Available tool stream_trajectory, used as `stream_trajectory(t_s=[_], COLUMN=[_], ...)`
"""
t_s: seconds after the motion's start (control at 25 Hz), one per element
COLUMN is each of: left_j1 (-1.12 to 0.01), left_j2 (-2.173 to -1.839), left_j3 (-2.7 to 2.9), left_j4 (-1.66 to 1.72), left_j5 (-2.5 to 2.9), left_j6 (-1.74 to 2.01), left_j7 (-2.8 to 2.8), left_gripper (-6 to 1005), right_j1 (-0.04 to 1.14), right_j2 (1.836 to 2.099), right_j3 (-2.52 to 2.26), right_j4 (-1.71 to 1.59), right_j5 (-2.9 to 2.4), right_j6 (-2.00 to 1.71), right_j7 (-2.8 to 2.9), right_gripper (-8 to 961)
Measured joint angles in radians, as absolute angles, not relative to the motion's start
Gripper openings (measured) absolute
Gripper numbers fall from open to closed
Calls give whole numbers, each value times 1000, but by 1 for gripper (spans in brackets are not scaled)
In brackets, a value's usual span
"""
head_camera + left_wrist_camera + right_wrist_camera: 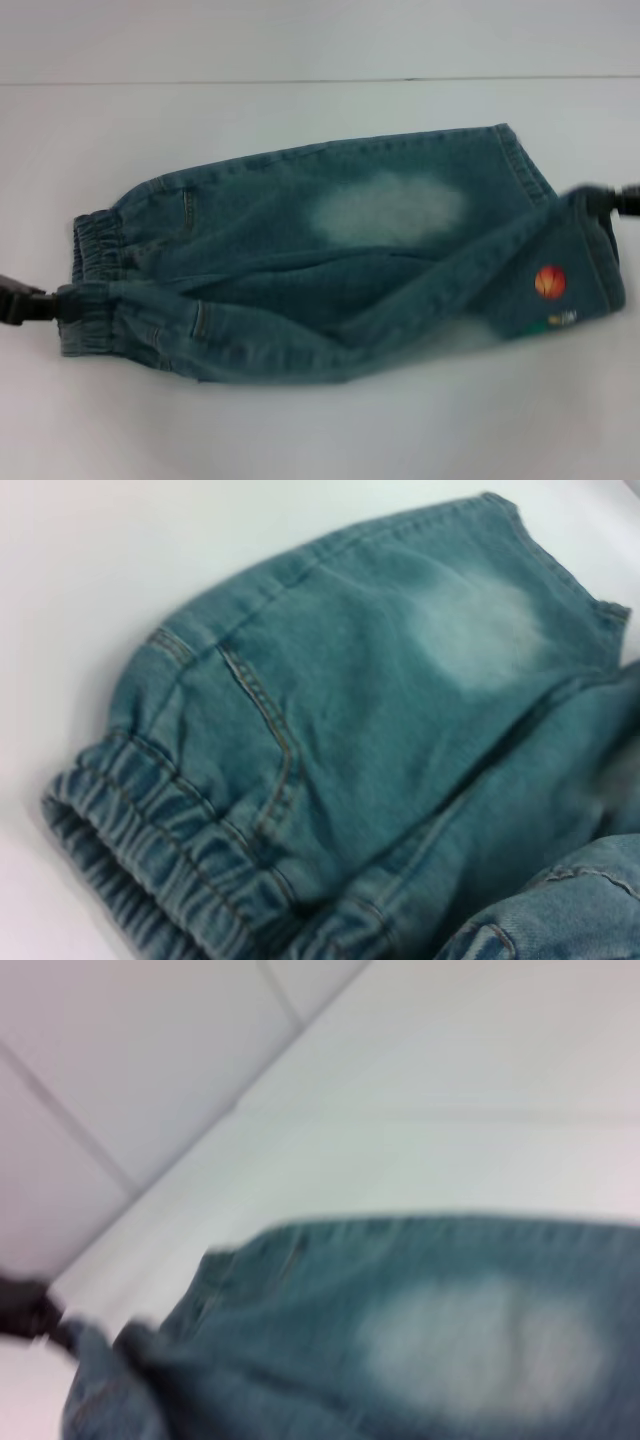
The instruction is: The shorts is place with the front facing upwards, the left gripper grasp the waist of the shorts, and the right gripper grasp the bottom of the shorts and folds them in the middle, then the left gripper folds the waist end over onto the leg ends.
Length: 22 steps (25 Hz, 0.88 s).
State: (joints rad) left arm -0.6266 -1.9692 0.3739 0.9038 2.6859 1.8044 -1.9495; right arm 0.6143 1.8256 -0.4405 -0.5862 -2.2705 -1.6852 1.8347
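While the shorts (330, 260) hang between them, both grippers' jaws clamp denim.

Lab/test bench prob.: plain white table (300, 440), white panel wall (120, 1050) (seams visible).

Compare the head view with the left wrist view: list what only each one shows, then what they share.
Only the head view shows the left gripper at the waistband, the right gripper lifting a leg hem, and the orange ball print. Only the left wrist view shows the waistband's gathers and the pocket stitching close up; no gripper appears there. Both show the shorts on the white table, with one pale faded patch.
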Motion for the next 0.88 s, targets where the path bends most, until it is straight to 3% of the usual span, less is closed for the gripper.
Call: stream_trajectory(t_s=[0.2, 0.64, 0.88], left_j1=[-645, -649, -641], left_j2=[-1969, -1978, -1979], left_j3=[372, 374, 372], left_j4=[855, 837, 834], left_j5=[2681, 2561, 2517], left_j6=[1707, 1548, 1492], left_j7=[-1984, -2042, -2044], left_gripper=[45, 45, 45], right_j1=[616, 650, 660], right_j2=[1848, 1943, 1967], right_j3=[-441, -474, -467], right_j4=[-543, -527, -514], right_j5=[-2162, -2148, -2120], right_j6=[-1554, -1224, -1133], right_j7=[1823, 1809, 1782], right_gripper=[41, 40, 41])
